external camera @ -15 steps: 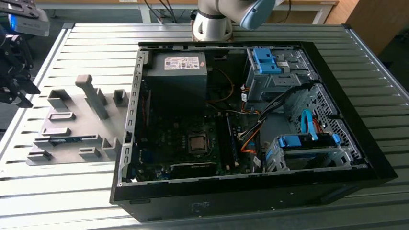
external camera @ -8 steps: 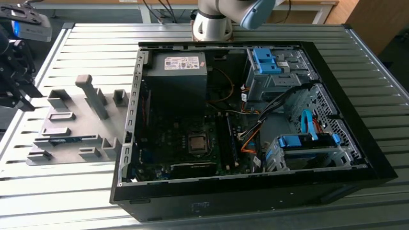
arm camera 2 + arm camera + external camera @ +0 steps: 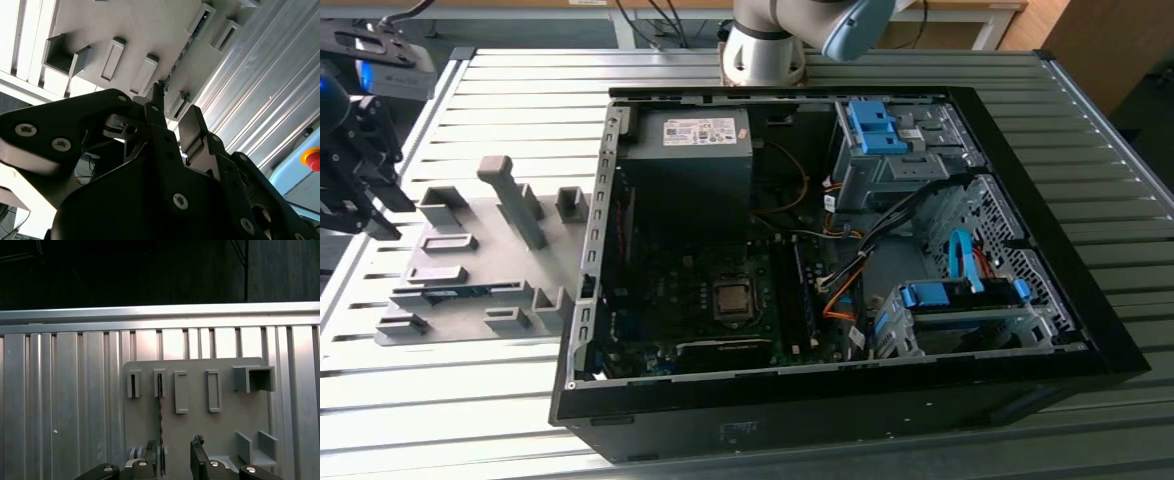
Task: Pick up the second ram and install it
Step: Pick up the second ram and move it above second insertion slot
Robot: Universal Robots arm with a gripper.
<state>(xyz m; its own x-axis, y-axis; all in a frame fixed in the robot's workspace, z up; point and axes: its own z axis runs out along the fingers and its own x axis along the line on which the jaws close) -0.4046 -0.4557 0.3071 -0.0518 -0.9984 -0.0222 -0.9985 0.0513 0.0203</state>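
- 1 open PC case (image 3: 854,400) on slatted tabletop (image 3: 480,400); inside: mobo (image 3: 680,290), PSU (image 3: 683,170), drive cages w/ light-blue latches (image 3: 874,125), orange cables (image 3: 843,295).
- Grey holder plate (image 3: 494,262) at exterior view's left of case, near it; second ram (image 3: 454,292) sits on edge in one of its slots.
- Hand (image 3: 174,445) over plate, fingers (image 3: 198,455) spread, pinching nothing; in first wrist view second ram runs btwn fingertips, closer to one.
- Robot base (image 3: 767,45) at case's far side.

first wrist view: long thin ram stick (image 3: 160,412) sits edge-on, chips can't be made out, one end cut off at the frame edge by the black gripper (image 3: 175,457)
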